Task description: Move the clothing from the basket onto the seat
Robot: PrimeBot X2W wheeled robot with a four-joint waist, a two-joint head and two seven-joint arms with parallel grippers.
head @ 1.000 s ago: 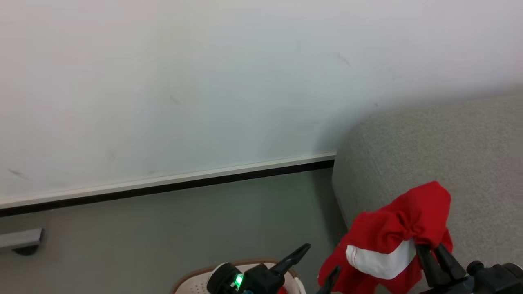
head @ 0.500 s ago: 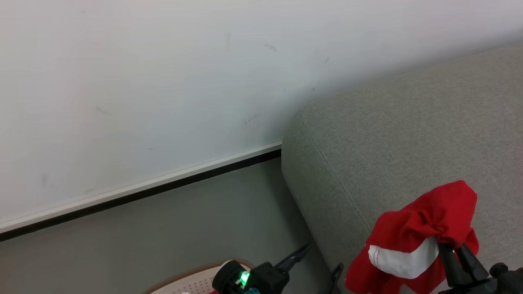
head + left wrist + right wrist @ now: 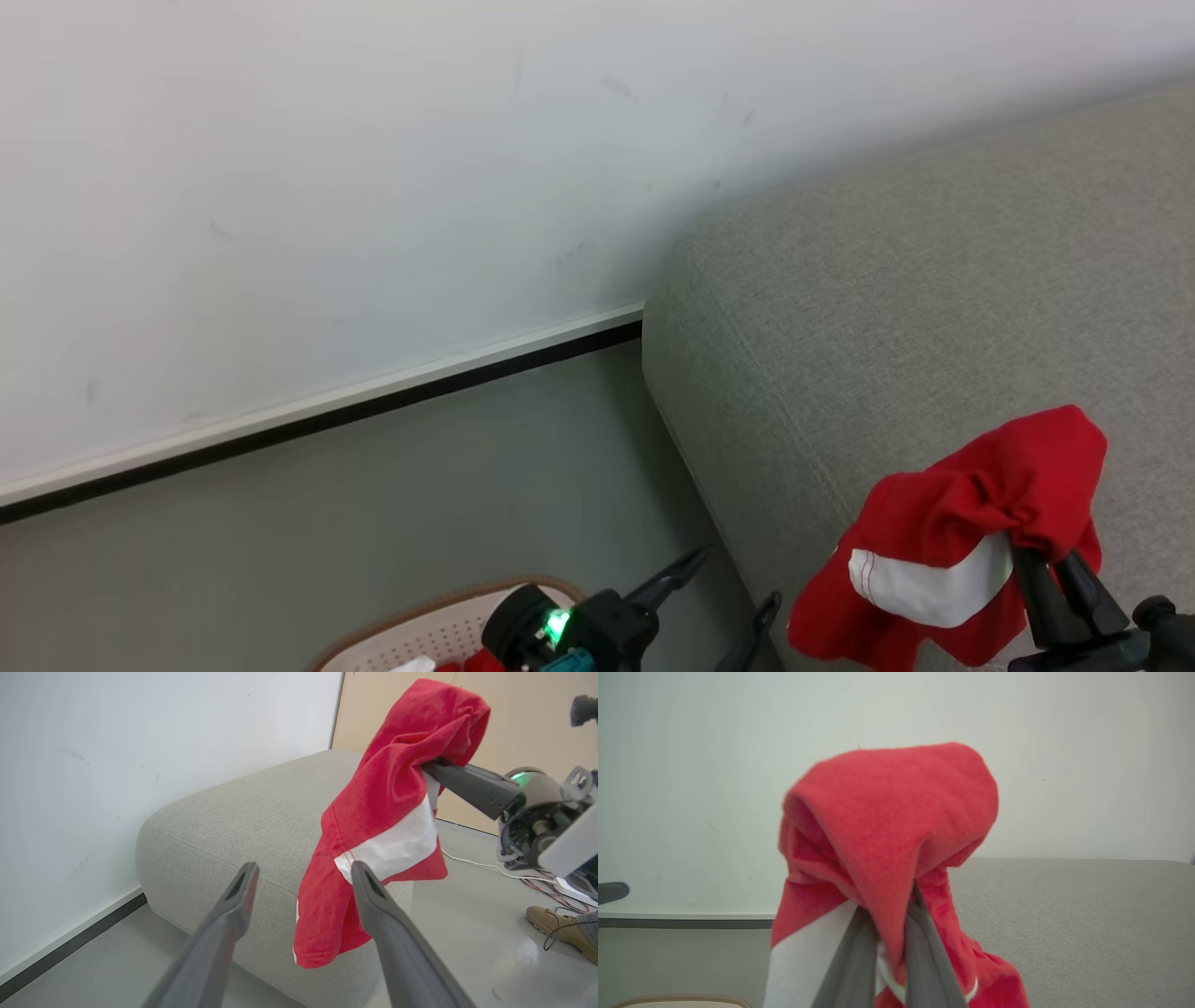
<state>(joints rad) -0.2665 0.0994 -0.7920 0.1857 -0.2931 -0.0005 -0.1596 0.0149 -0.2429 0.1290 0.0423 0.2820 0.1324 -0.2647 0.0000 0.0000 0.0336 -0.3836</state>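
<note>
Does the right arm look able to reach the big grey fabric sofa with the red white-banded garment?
Probably yes: the right gripper, shut on the red fabric garment, hangs close by the grey fabric sofa, with nothing between them.

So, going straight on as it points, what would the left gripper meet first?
The left gripper likely meets the red garment held by the right gripper; otherwise the sofa behind it. Depth is unclear.
</note>
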